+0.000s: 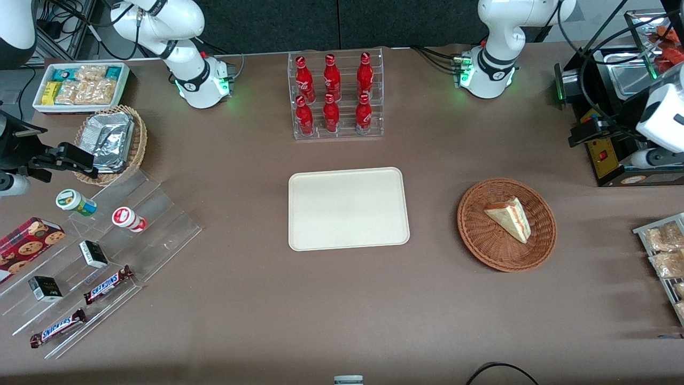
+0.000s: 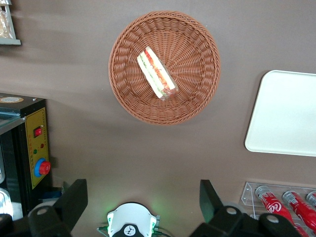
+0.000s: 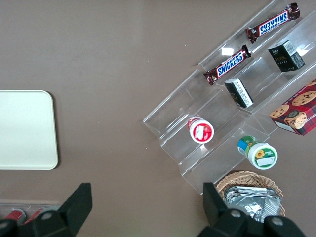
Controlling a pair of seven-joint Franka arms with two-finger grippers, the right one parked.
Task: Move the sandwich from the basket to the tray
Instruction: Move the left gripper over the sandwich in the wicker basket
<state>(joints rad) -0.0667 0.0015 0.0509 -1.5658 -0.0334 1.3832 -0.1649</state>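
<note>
Lying on its side in the wicker, the sandwich [image 1: 509,218], at the right of the front view, resting inside the basket [image 1: 481,240] with its filling edge showing. Sitting well apart at frame centre, the tray [image 1: 347,235], bare, on the worktop [image 1: 427,299]. Hovering high by the oven, the gripper [image 2: 143,200], fingers spread wide and holding nothing. Risking a crushed or sliding wedge if closing on the soft bread off-centre; also risking snagging the basket rim on descent.
</note>
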